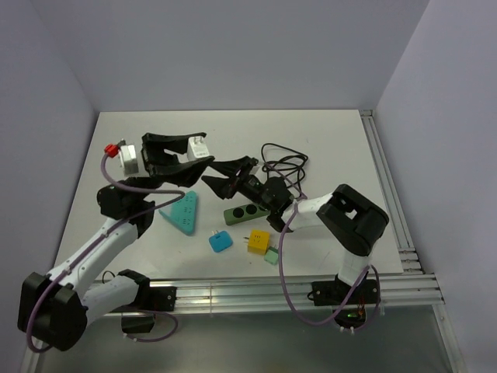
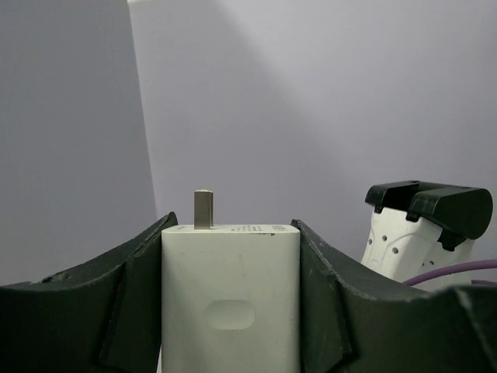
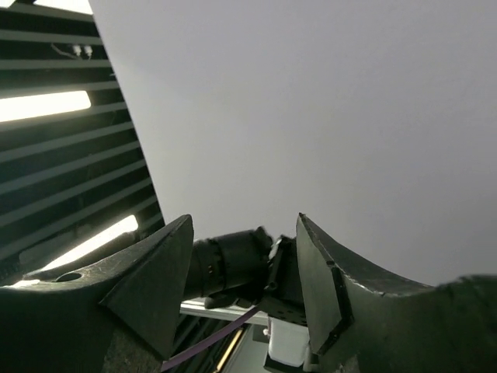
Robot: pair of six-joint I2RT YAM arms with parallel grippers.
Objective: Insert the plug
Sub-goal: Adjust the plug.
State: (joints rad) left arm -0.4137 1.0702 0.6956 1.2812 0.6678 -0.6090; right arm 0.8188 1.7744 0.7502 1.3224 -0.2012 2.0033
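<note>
Gripping the white plug adapter [image 1: 199, 145] by its sides in the left gripper [image 2: 231, 227], raised clear of the table [image 1: 334, 140] with prong [image 2: 203, 210] exposed (free for alignment); hovering just right with the right gripper [image 1: 225, 177] gaping empty, probably poised for steadying the green power strip [image 1: 247, 212].

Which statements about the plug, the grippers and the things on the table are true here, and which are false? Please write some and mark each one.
1. The left gripper holds the white charger, with its metal prong pointing up in the left wrist view. True.
2. The right gripper holds the yellow adapter. False: this gripper is open and empty, and the yellow adapter lies on the table.
3. The white charger is already in the green power strip. False: it is in the left gripper, apart from the strip.
4. A black cable lies on the table. True.
5. In the top view, the blue adapter lies left of the yellow adapter. True.
</note>
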